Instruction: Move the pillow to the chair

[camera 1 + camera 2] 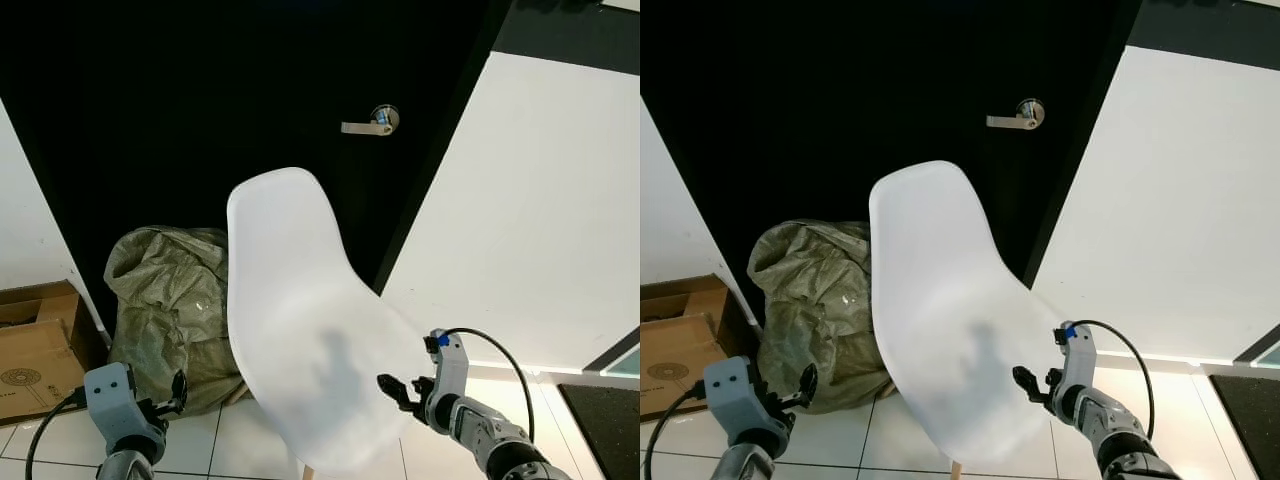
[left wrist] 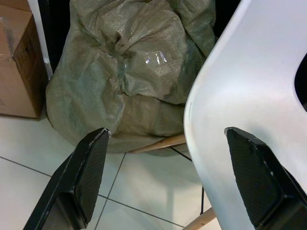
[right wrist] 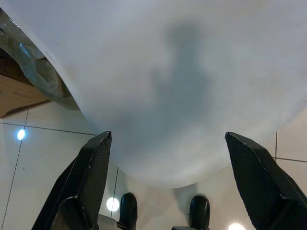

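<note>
at chair (image 1: 300,330) w/ no pillow | both grippers L (image 2: 163,177) R (image 3: 168,177) spread, empty | imo gotta go find pillow next

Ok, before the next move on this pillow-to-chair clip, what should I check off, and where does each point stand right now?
1. White moulded plastic chair in front of the robot: ok.
2. Chair seat free to receive something: ok, its surface is bare.
3. Pillow located: not ok, none can be made out; beside the chair sits a crumpled grey-green woven sack.
4. Left gripper open and holding nothing: ok, fingers spread wide.
5. Right gripper open and holding nothing: ok, facing the chair seat.
6. What the sack holds: cannot tell.
7. Brown cardboard box well left of the chair: ok.
</note>
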`<state>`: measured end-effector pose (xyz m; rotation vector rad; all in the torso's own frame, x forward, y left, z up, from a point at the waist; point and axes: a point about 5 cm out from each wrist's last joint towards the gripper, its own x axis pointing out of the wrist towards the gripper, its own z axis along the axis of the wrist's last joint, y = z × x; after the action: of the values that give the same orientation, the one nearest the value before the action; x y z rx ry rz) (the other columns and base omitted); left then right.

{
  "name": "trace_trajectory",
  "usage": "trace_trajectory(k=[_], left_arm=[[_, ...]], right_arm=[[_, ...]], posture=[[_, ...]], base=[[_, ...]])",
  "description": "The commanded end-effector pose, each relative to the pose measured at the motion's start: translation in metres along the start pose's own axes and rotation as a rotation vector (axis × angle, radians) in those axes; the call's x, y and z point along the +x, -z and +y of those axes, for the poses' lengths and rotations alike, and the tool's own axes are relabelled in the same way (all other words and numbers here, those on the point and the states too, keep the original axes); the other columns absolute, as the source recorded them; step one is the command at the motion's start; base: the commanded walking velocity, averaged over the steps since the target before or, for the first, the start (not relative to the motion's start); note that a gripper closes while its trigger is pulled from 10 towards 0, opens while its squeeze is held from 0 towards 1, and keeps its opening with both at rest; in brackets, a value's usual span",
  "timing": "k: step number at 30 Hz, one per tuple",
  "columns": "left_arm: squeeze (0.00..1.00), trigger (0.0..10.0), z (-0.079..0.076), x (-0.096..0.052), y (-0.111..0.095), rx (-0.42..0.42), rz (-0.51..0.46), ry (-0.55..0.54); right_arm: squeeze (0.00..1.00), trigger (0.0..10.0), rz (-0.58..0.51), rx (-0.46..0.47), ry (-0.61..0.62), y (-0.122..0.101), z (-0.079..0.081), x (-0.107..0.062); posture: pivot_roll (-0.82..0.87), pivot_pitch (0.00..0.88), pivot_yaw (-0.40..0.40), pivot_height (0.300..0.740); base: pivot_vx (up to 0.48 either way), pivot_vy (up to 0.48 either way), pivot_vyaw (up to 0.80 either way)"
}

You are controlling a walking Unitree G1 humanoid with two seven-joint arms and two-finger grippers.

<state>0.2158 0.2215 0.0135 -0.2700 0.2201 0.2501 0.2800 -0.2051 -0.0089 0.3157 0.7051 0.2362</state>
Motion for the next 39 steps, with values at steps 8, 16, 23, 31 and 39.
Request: trace_trajectory(k=[8, 16, 23, 31, 39], left_arm=[[0.00, 10.0, -0.0012, -0.0017, 0.0019, -0.009, 0.009, -0.001], [0.00, 10.0, -0.0011, -0.0022, 0.0016, -0.009, 0.007, -0.001], [0.00, 10.0, -0.0014, -0.0027, 0.0015, -0.010, 0.006, -0.001], [0.00, 10.0, -0.0011, -0.0038, 0.0004, -0.011, 0.003, -0.005], [0.00, 10.0, -0.0032, -0.0022, -0.0003, -0.008, 0.001, -0.006]], right_arm=[[0.00, 10.0, -0.005, 0.010, 0.002, 0.0003, -0.0005, -0.0007], [0.00, 10.0, -0.006, 0.011, 0.001, 0.0002, -0.0007, -0.0009], [0.00, 10.0, -0.006, 0.011, 0.001, 0.0000, -0.0012, -0.0013], [0.00, 10.0, -0.005, 0.013, 0.002, 0.0003, -0.0022, -0.0020], [0.00, 10.0, 0.001, 0.010, 0.011, 0.0006, -0.0049, -0.0031]], posture=[[0.00, 0.027, -0.132, 0.740], [0.00, 0.032, -0.128, 0.740], [0.00, 0.040, -0.129, 0.740], [-0.01, 0.057, -0.127, 0.740], [-0.01, 0.054, -0.138, 0.740]], base=[[0.000, 0.000, 0.00], [0.000, 0.000, 0.00], [0.000, 0.000, 0.00], [0.000, 0.000, 0.00], [0.000, 0.000, 0.00]])
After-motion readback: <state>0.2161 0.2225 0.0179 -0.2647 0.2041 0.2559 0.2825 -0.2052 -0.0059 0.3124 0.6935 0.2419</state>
